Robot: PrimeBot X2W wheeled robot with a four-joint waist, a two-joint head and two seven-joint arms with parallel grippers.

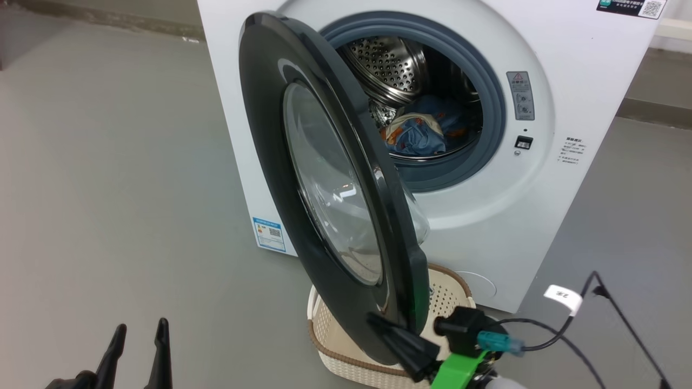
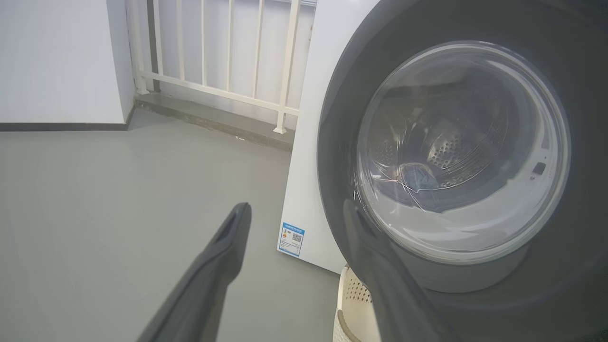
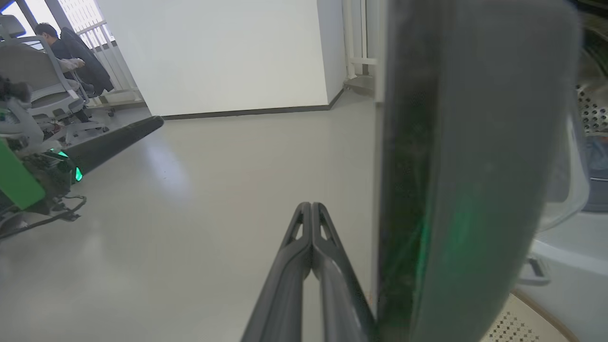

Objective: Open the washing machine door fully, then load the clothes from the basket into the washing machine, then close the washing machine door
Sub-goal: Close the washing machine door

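One washing machine (image 1: 573,227), one door (image 1: 265,135), one basket (image 1: 323,346), left gripper (image 1: 140,327), right gripper (image 1: 377,320).

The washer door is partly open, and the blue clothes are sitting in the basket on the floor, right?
Not quite. The door is partly open, but the blue clothes are inside the washing machine, not in the basket on the floor. The head view shows them in the drum.

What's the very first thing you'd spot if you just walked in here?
The big black round washing machine door stands half open, front and centre. Behind it, blue clothes lie in the shiny drum. The right gripper, jaws shut, sits at the door's lower edge, by the basket.
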